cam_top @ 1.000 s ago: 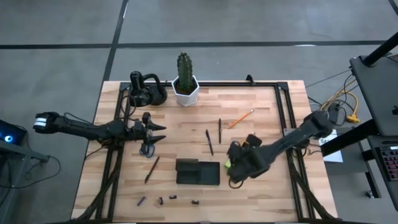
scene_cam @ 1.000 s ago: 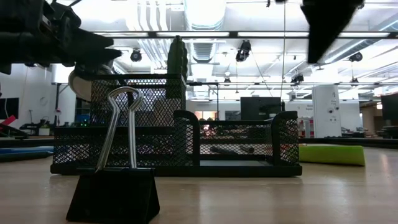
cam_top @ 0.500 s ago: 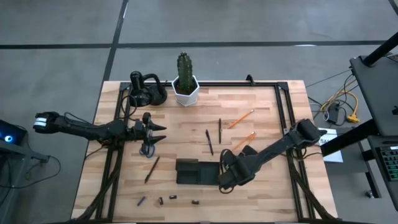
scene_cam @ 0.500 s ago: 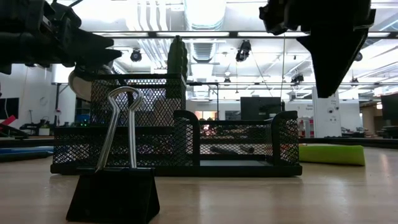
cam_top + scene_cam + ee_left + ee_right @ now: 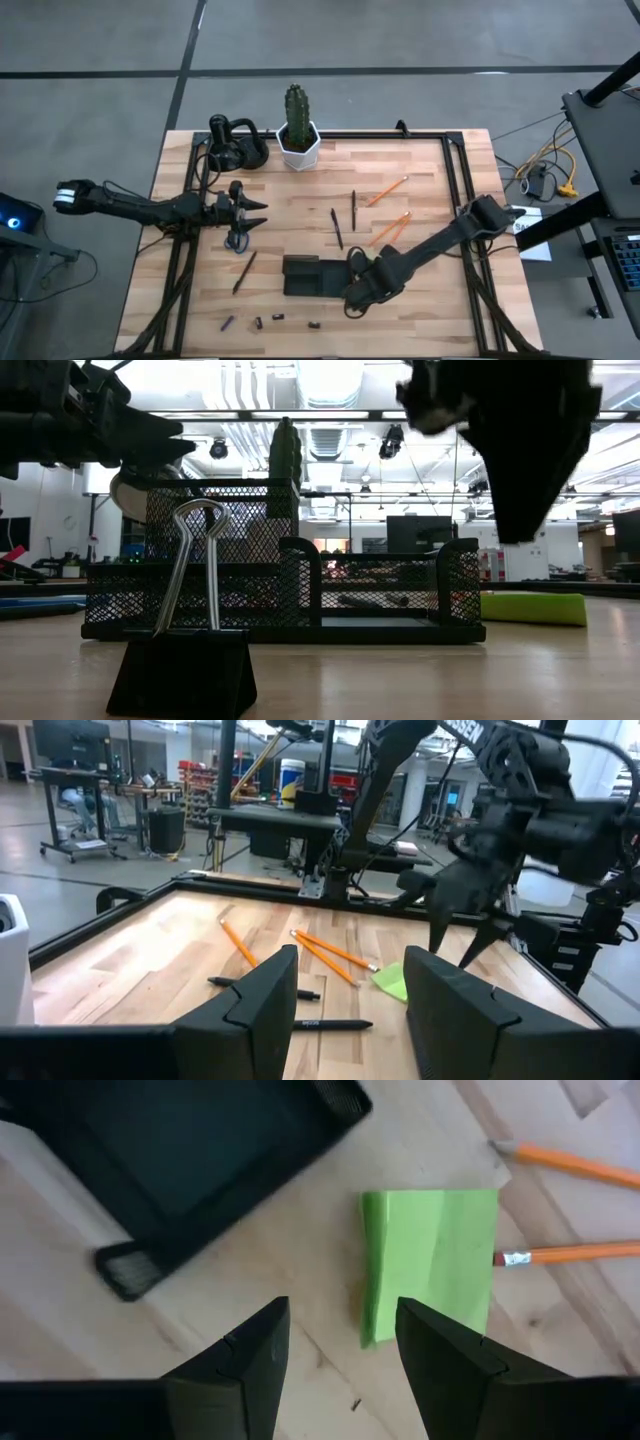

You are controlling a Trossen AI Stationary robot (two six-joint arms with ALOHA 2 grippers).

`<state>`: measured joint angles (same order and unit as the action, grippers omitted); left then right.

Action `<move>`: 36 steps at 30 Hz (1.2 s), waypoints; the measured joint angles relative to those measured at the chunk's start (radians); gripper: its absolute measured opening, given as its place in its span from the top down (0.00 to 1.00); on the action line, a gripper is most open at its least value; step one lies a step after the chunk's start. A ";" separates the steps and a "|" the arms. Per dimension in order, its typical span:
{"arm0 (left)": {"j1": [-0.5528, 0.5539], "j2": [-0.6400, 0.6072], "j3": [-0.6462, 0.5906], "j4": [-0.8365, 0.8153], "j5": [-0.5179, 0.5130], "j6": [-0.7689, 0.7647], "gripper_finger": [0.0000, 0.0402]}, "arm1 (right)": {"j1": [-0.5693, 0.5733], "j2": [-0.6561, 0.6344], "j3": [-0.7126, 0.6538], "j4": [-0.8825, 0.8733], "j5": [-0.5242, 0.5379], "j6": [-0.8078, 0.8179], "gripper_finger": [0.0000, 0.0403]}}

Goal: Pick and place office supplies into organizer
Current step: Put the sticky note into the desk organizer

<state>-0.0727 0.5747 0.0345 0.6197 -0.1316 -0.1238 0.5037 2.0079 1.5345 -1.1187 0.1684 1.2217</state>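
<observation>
Clips: tiny dark clips (image 5: 270, 320) in a row along the bottom edge of the high view, on the table (image 5: 430, 310), none collected; one stands close up at lower left of the low view.
Organizer: black tray (image 5: 318, 277) low centre of high view; the compartment seen in the right wrist view looks bare, so nothing placed as far as I can see.
Right gripper: right gripper (image 5: 335, 1345) low centre of high view, just right of the tray; fingers apart, holding nothing, over bare wood between tray corner and pad.
Sticky pad: lime-green pad (image 5: 430, 1260) flat on the table, just beyond one finger, not grasped.
Pencils: orange pencils (image 5: 390, 229) right of centre, touching the pad's far edge in the right wrist view; loose.
Pens: dark pens (image 5: 345, 218) centre, another at lower left; loose.
Left gripper: left gripper (image 5: 250, 212) middle left, waiting, fingers apart, empty.
Scissors: scissors (image 5: 236, 238) just below it, untouched.
Progress: barely begun, everything left.
</observation>
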 joint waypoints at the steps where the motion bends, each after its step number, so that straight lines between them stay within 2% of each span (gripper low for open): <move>1: 0.000 0.000 0.000 0.000 0.000 0.000 0.58 | 0.000 0.011 0.000 -0.004 -0.010 -0.006 0.57; 12: 0.000 0.000 0.000 0.000 0.000 0.000 0.58 | -0.001 0.080 -0.001 -0.020 -0.013 -0.029 0.58; 22: 0.000 0.010 0.000 0.000 0.000 0.000 0.58 | -0.003 0.084 -0.011 -0.026 0.021 -0.049 0.58; 36: 0.000 0.013 0.000 0.001 0.000 0.000 0.58 | -0.003 0.123 -0.018 -0.022 0.018 -0.099 0.58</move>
<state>-0.0727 0.5877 0.0345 0.6205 -0.1318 -0.1234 0.5007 2.1311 1.5162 -1.1411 0.1860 1.1225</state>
